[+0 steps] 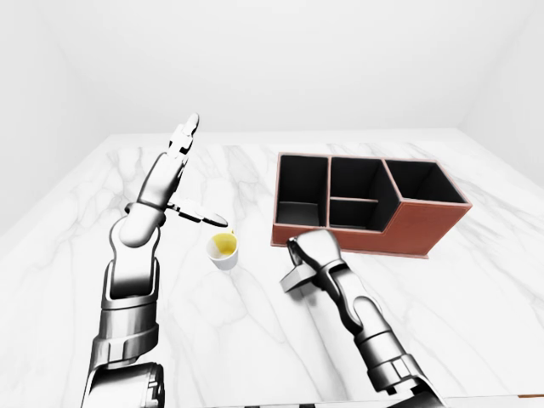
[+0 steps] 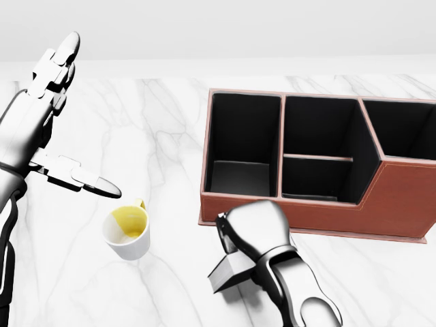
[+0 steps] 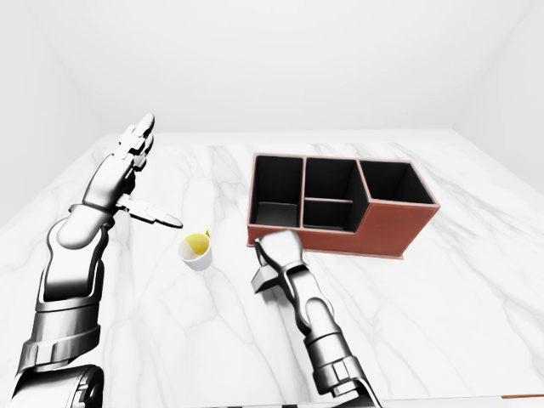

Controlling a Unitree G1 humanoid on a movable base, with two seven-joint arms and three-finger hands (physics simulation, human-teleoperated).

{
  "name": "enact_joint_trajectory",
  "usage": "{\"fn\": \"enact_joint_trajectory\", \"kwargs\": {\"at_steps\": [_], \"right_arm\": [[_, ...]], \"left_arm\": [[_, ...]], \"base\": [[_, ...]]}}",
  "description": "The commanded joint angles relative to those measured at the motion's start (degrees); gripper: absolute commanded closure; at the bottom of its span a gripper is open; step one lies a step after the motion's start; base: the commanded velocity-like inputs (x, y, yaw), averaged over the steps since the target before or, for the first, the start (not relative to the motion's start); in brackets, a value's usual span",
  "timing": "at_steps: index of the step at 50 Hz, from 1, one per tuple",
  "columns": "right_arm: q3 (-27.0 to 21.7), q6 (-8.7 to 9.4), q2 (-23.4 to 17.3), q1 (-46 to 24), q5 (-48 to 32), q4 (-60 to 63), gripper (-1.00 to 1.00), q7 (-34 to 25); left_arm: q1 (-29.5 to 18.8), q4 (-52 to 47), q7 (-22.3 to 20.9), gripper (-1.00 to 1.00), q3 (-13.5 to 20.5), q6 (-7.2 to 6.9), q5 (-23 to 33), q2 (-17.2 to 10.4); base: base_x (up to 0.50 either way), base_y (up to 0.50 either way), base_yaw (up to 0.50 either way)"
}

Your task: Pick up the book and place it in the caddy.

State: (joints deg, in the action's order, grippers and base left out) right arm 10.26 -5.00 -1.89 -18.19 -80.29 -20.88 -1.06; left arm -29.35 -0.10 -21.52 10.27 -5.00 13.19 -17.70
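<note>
The right hand [image 2: 253, 228] is closing its fingers around a thin grey book [image 2: 227, 270], tilting it above the white marble tabletop [image 2: 163, 129] just below the reddish-brown leather caddy [image 2: 381, 211]. The left hand [image 2: 41, 116] is hovering open-fingered above a yellow-lined white mug [image 2: 127, 232].

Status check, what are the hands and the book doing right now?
Right robot hand shut on book, tilted, beside caddy. Left robot hand open, raised, empty. Mug left of book, off the path.
</note>
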Motion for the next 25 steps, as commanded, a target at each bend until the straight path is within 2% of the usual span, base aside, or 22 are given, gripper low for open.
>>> {"fn": "enact_joint_trajectory", "kwargs": {"at_steps": [1, 10, 18, 25], "right_arm": [[-0.71, 0.00, 0.69, 5.78, 4.89, 18.79, 1.00, -9.95], [-0.84, 0.15, 1.65, 8.85, 6.05, 32.28, 1.00, -18.85], [-0.49, 5.96, 2.98, 8.81, 5.04, 42.82, 1.00, -27.60], [-0.07, 8.10, 3.59, 7.66, 3.20, 46.11, 1.00, -31.26]], "left_arm": [[0.05, -0.19, -0.09, -1.00, -0.02, 0.00, -0.06, 0.03], [0.12, -0.83, -0.23, -1.00, 0.09, 0.00, -0.23, 0.07], [-0.18, -0.80, 0.01, -1.00, 0.09, 0.00, -0.60, 0.07], [-0.81, 0.12, 0.71, -1.00, 0.10, 0.00, -0.86, 0.00]], "base": [[0.00, 0.00, 0.00], [0.00, 0.00, 0.00], [0.00, 0.00, 0.00], [0.00, 0.00, 0.00]]}}
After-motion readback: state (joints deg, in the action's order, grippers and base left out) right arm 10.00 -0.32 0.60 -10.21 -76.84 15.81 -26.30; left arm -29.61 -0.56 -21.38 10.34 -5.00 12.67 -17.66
